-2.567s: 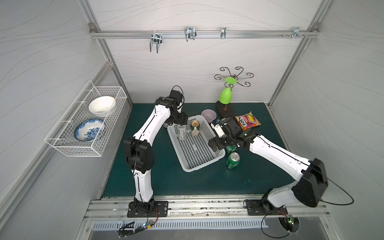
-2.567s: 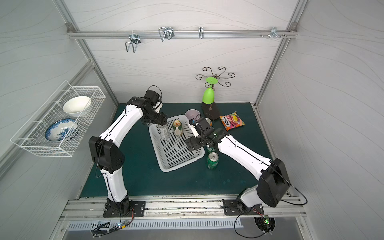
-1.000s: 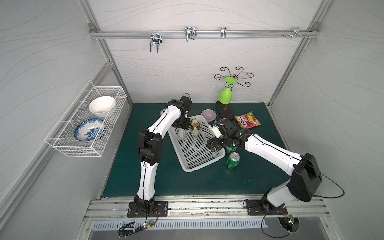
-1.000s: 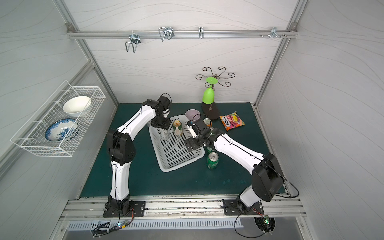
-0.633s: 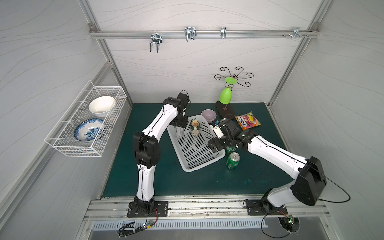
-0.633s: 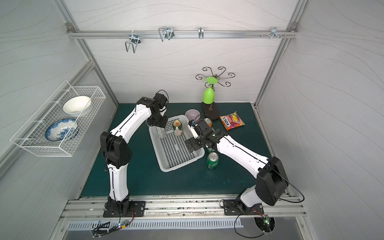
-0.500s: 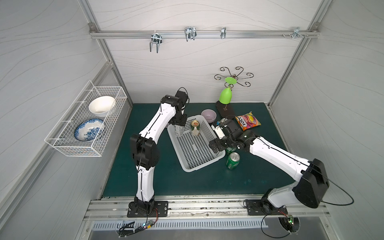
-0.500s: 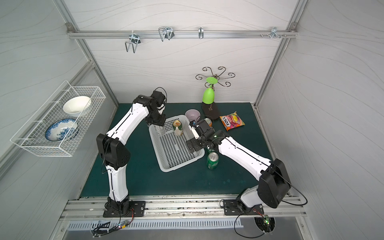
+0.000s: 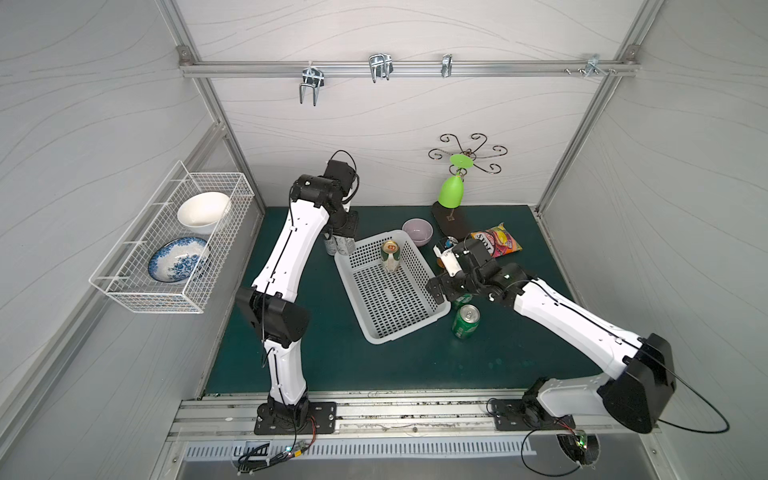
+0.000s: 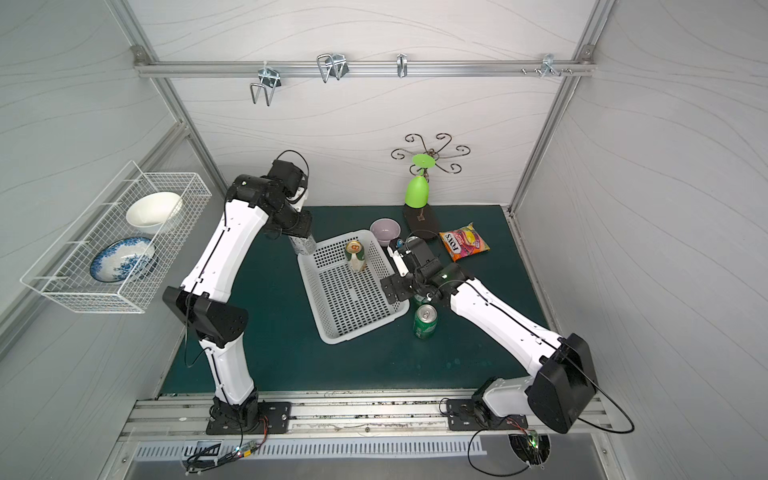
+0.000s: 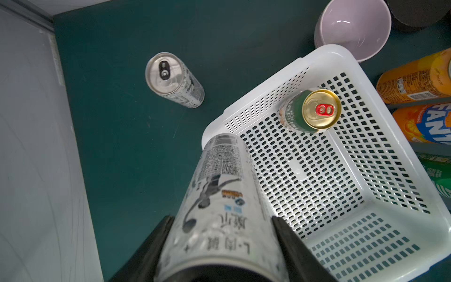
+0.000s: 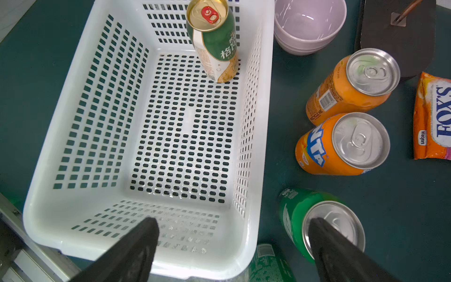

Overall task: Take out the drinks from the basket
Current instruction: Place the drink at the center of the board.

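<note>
Since the earlier frames, the slim can (image 11: 219, 190) has been carried out of the basket (image 9: 399, 330); it is clamped in the half-closed left gripper (image 11: 220, 224) just outside the far left corner, near a second slim can (image 11: 174, 79) standing on the table (image 9: 519, 340). Only the cream-and-green can (image 9: 390, 257) is left inside, by the far wall. The right gripper (image 12: 233, 221) is spread wide and empty above the right rim, partly over a green can (image 12: 292, 214). Bare table is seen in front.

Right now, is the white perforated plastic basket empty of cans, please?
No, a cream-and-green metal can stands upright inside the white perforated basket.
</note>
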